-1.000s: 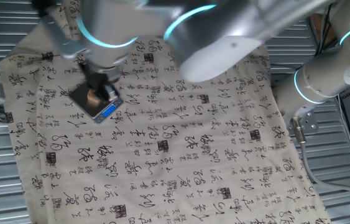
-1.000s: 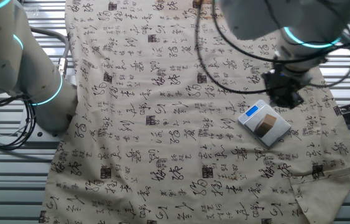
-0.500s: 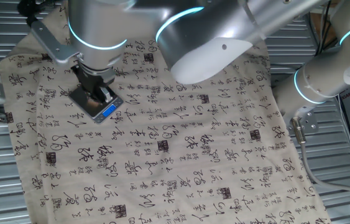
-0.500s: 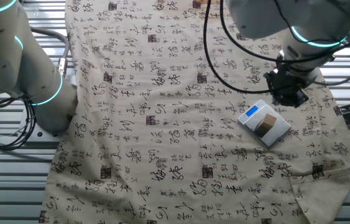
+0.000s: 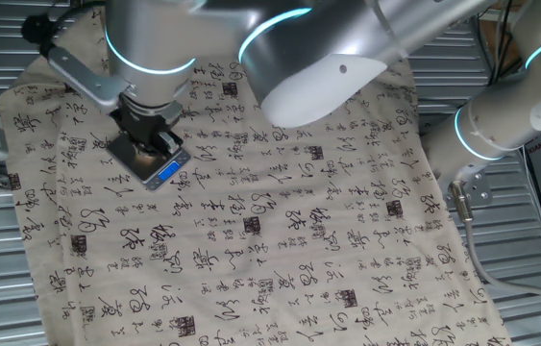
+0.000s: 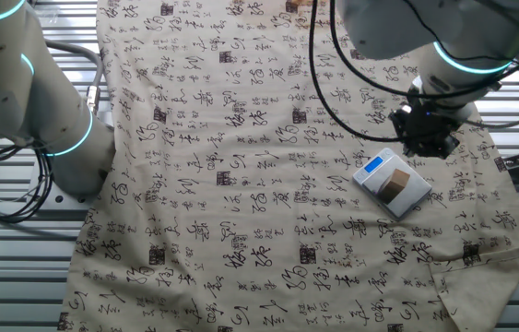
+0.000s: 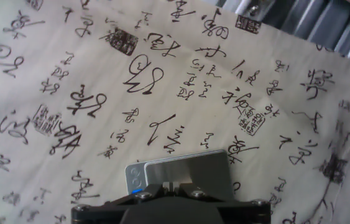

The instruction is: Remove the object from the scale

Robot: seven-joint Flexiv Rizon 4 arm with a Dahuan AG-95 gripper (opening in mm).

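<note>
The scale (image 6: 405, 196) is a thin silvery grey plate with a blue-lit display (image 6: 371, 167), lying on the printed cloth. The small tan cube (image 6: 393, 185) sits on the plate. My gripper (image 6: 425, 140) hangs just beyond the scale's far edge, apart from the cube, fingers together and holding nothing. In one fixed view the gripper (image 5: 149, 135) is over the scale (image 5: 143, 165), with the blue display (image 5: 166, 173) showing below it. In the hand view the scale (image 7: 187, 168) lies just ahead of the shut fingertips (image 7: 178, 185); the cube is hidden there.
A cream cloth (image 6: 241, 166) printed with black characters covers the table, with folds near its edges. A second white arm stands at the table's side (image 6: 29, 101) and also shows in one fixed view (image 5: 510, 106). Ribbed metal surface (image 5: 539, 288) surrounds the cloth.
My hand has turned a little over the scale while the gripper stays close above it. The cube and scale have not moved.
</note>
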